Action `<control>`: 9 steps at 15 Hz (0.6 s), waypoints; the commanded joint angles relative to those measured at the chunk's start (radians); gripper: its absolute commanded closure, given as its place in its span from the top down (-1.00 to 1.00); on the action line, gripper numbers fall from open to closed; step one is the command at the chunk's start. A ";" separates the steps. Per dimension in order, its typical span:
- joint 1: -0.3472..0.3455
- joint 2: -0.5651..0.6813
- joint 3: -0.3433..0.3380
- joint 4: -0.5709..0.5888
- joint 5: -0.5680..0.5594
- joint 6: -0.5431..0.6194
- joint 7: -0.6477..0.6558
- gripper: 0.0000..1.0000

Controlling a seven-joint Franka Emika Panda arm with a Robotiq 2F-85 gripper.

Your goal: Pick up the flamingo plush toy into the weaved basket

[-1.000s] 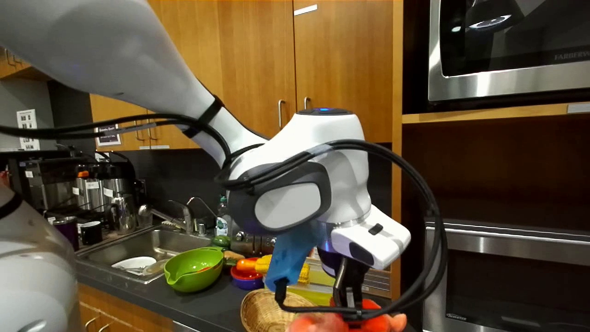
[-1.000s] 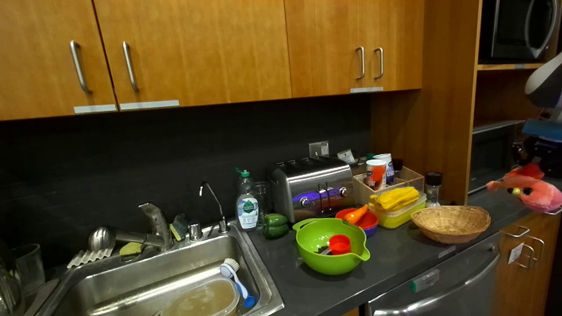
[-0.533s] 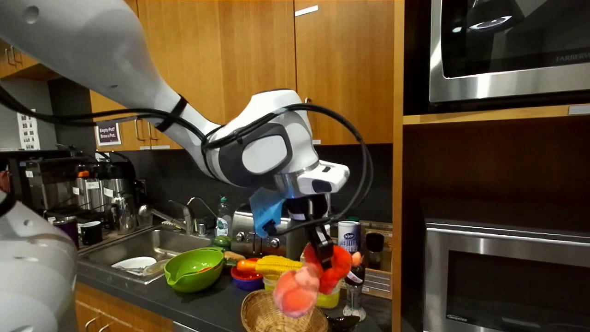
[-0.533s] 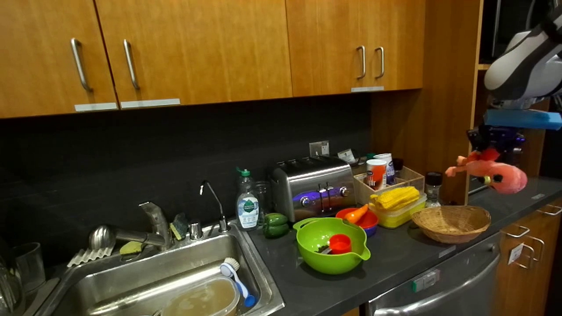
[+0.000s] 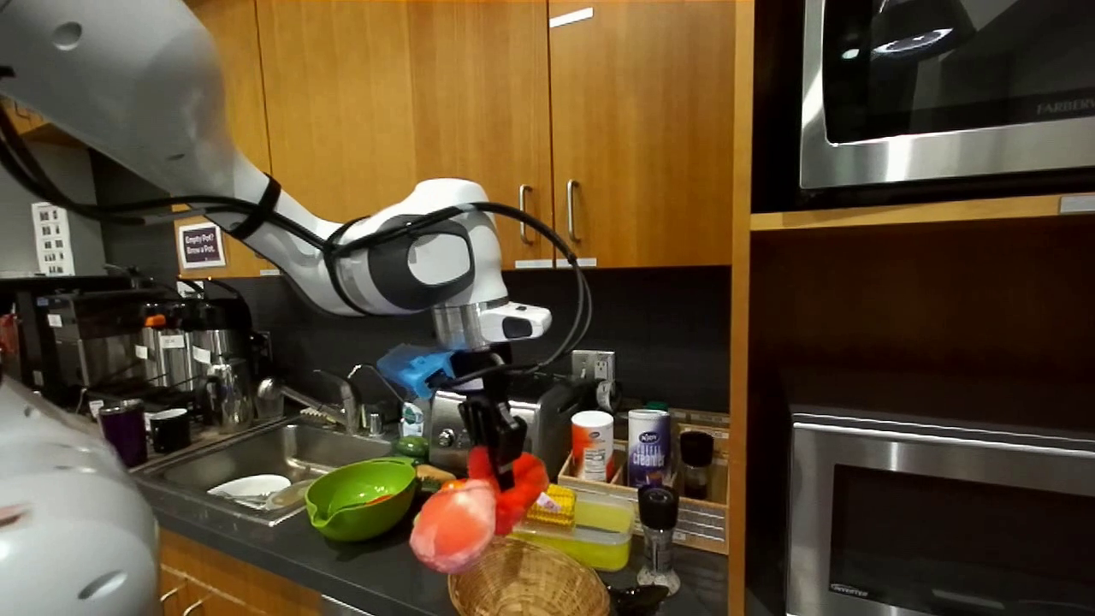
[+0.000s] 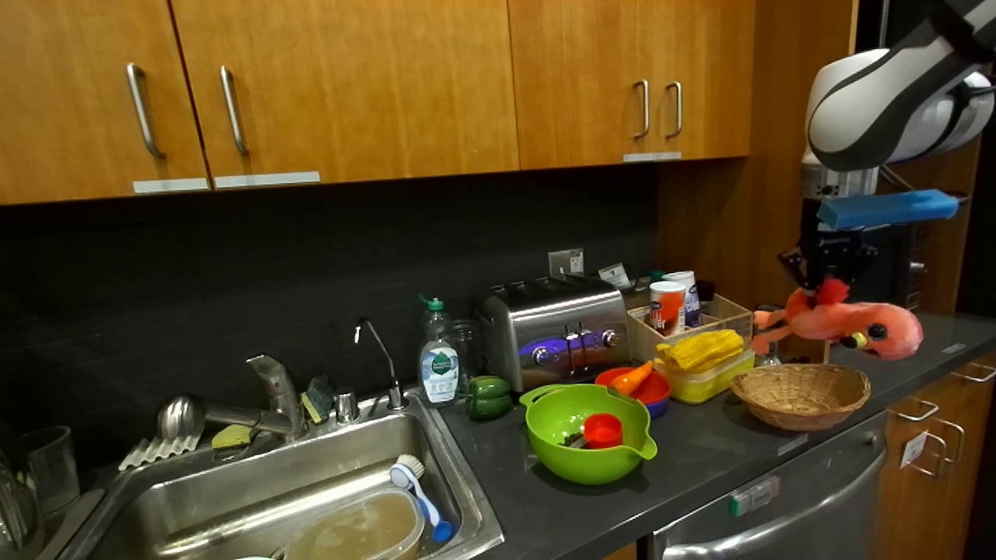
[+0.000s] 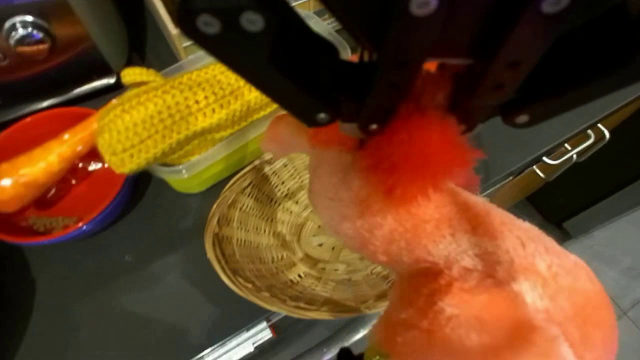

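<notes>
The pink flamingo plush toy (image 6: 844, 320) hangs in the air, lying roughly sideways, with its head to the right in that exterior view. My gripper (image 6: 821, 289) is shut on its red-orange fluffy part from above. In the wrist view the fingers of the gripper (image 7: 417, 125) press that red fluff, and the plush body (image 7: 480, 250) hides the basket's right part. The woven basket (image 6: 797, 416) stands on the counter below the toy. In an exterior view the toy's pink head (image 5: 453, 524) overlaps the basket's (image 5: 530, 590) upper-left rim. The basket's inside (image 7: 280, 250) shows nothing in it.
A lidded yellow-green container (image 5: 590, 541) with yellow crocheted corn (image 7: 180, 115) stands beside the basket. A pepper grinder (image 5: 658, 530) is close behind. The green bowl (image 6: 583, 463) and a red bowl (image 7: 107, 195) stand farther along, towards the sink (image 6: 467, 498). The counter's front edge runs near the basket.
My gripper has carried the flamingo in towards the basket, leftward in both exterior views. The toy stays gripped. The basket has not moved.
</notes>
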 commanded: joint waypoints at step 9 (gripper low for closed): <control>0.031 0.025 0.024 0.000 -0.012 -0.125 -0.002 -0.91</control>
